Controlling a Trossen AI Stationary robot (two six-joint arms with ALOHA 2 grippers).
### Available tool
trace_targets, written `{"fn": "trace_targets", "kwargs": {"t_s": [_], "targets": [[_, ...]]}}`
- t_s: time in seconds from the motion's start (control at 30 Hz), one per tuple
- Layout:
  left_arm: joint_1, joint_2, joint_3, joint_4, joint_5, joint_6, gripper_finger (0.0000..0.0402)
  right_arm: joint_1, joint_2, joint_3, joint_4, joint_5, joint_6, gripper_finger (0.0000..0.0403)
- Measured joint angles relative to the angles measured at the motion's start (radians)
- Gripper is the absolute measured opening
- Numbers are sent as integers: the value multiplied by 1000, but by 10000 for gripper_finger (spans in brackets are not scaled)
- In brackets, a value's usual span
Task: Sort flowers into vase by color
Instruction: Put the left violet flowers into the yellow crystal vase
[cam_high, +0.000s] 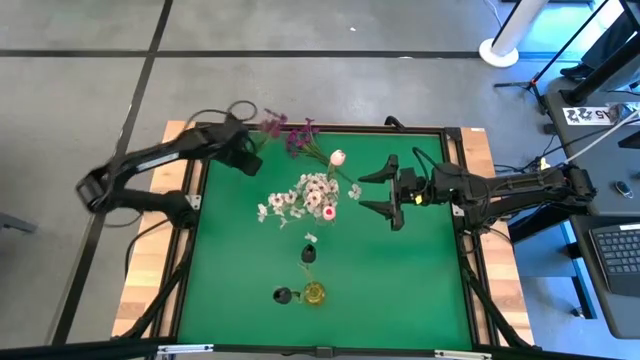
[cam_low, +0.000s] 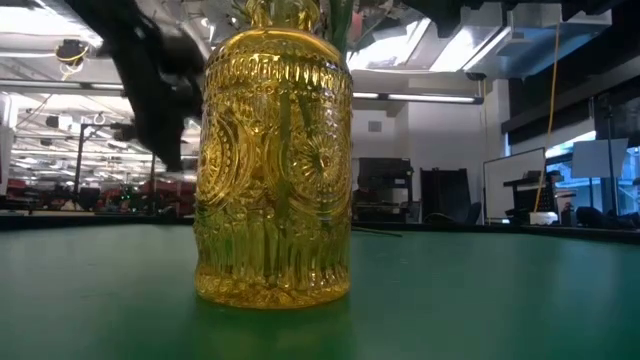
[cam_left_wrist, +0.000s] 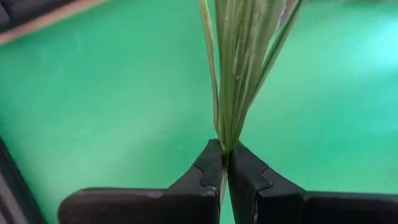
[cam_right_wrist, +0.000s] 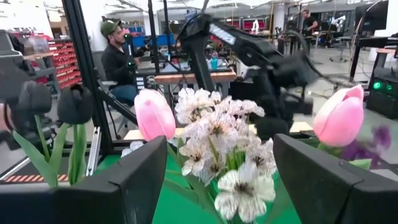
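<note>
Gripping a bunch of thin green stems (cam_left_wrist: 233, 74), the left hand (cam_left_wrist: 224, 163) has its two dark fingers (cam_left_wrist: 205, 171) pressed tight together on them. From above, this left hand (cam_high: 243, 152) sits near the far left corner of the green surface (cam_high: 400, 280). The purple flowers (cam_high: 290, 133) lie just beside it, close to the far edge.

The right hand (cam_high: 378, 195) is over the right part of the surface. Its fingers are spread wide apart and hold nothing. It points at the flowers in the middle.

A bunch of small white flowers (cam_high: 308, 196) is in the middle of the surface. A pale pink tulip (cam_high: 338, 157) is just behind them. In the right wrist view the white flowers (cam_right_wrist: 221, 149) show between the open fingers (cam_right_wrist: 134, 180), with a pink tulip (cam_right_wrist: 154, 114) on one side and another pink tulip (cam_right_wrist: 339, 116) on the other. Two dark buds (cam_right_wrist: 74, 104) on green stems stand off to one side. A person (cam_right_wrist: 119, 59) in a cap sits in the room behind.

A yellow glass vase (cam_high: 314, 292) stands near the front of the surface. A small dark tulip bloom is just beside it, and another dark tulip bloom is a little behind it. In the low view the yellow vase (cam_low: 273, 165) stands upright and fills the middle, with green stems inside it.
</note>
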Motion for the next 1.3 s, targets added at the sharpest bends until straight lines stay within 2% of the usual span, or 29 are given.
{"fn": "trace_targets", "kwargs": {"t_s": [0.23,0.43,0.6,0.77,0.97,1.07,1.3], "targets": [[-66,-338,1,81,102,-114,3,0,0,0,46,0,0,292],[-205,-587,3,368,202,-220,2,0,0,0,91,0,2,292],[-359,-687,5,545,218,-266,2,0,3,0,163,-26,23,292],[-507,-658,4,621,134,-241,2,0,53,0,325,-94,97,292],[-651,-491,4,878,109,-148,2,0,104,1,457,-124,101,292],[-710,-404,28,961,106,-102,2,0,108,27,461,-134,102,292],[-885,-204,215,952,-13,63,2,60,135,171,379,-144,41,292]]}}
